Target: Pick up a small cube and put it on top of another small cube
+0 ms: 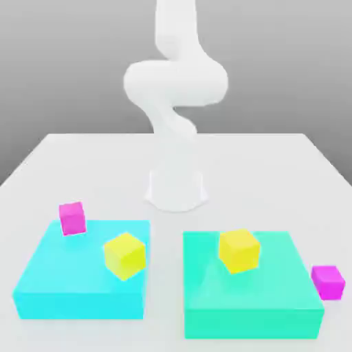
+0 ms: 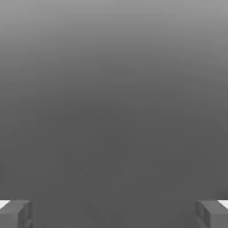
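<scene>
one small pink cube sits at the far corner of the cyan block; the other pink cube rests on the counter beside the teal block — well apart. the tool is spread wide, empty. risk: grabbing a yellow cube instead — or clipping a block edge.

Desk matt white, smooth. Arm glossy white, plastic-looking. Pink cubes, yellow cubes, cyan block, teal block: plain, smooth, matt. Hand fingers matt grey.

2 flat blocks side by side on surface, 1 large cube on each. Small cube at left block's far-left corner; other small cube on surface, just right of right block.
</scene>
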Available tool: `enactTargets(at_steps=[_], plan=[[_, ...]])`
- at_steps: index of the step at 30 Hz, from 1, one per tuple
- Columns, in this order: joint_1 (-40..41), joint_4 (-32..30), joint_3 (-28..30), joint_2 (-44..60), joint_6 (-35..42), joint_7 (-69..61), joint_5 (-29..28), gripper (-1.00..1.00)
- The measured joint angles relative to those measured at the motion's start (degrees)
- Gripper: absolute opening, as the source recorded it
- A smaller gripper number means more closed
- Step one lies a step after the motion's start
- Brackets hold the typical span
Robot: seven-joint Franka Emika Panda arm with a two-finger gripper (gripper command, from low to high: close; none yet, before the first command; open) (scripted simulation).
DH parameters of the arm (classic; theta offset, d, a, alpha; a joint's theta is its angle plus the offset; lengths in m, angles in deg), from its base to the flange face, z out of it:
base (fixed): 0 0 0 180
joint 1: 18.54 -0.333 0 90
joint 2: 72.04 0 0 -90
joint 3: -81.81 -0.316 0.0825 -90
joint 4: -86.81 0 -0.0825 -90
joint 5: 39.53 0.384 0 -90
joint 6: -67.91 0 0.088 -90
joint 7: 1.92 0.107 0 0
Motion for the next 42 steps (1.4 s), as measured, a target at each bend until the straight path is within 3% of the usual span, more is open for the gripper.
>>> enactTargets(at_steps=[9, 17, 25, 30, 31, 37, 42], plan=[[-12.8, -3.9, -0.3, 19.1, -8.1, -19.3, 3.6, 0.00], [-20.9, -7.2, -4.4, 35.7, -15.2, -34.5, 4.5, 0.00], [-28.1, -10.6, -7.1, 52.2, -22.4, -43.3, -3.5, 0.00], [-30.5, -9.2, -5.0, 62.6, -30.0, -42.2, -7.2, 0.00], [-30.8, -8.9, -4.6, 64.2, -31.3, -41.9, -7.5, -1.00], [-31.0, -8.7, -4.5, 65.1, -31.8, -41.8, -7.7, -1.00], [-29.8, -10.3, -6.1, 57.5, -25.8, -43.3, -5.8, -1.00]])
